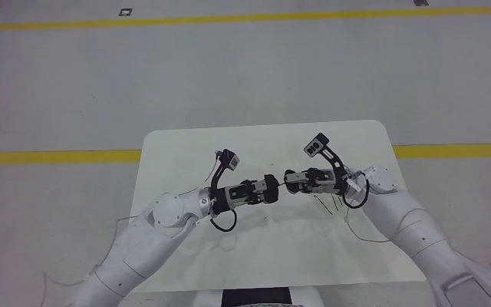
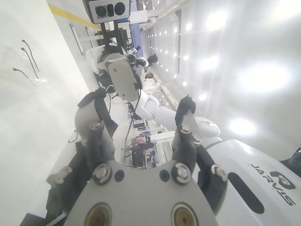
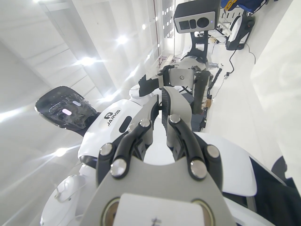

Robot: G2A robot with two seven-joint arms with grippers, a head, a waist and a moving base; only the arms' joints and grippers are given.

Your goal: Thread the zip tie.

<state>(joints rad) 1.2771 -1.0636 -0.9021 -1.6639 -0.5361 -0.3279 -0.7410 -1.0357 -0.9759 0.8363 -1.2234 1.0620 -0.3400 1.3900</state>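
Your zip ties (image 1: 326,207) lie loose on the white tabletop (image 1: 192,153), right of its centre and about midway between the far and near edges. They are close by your right arm's wrist, on the side toward the near edge. In the left wrist view you can make out three of them: thin dark strips, each with a small rounded head at one end. They are gently curved and lie side by side, close together. Whether any two touch you cannot tell.

Your left gripper (image 1: 274,189) hangs over the middle of the tabletop with its claw released, and its black-tipped fingers (image 2: 94,99) stand wide apart. Your right gripper (image 1: 289,181) faces it tip to tip, just beside it. Its claw is clenched, the ribbed pads (image 3: 167,104) sitting nearly together. You cannot tell whether anything thin is pinched in that narrow slit.
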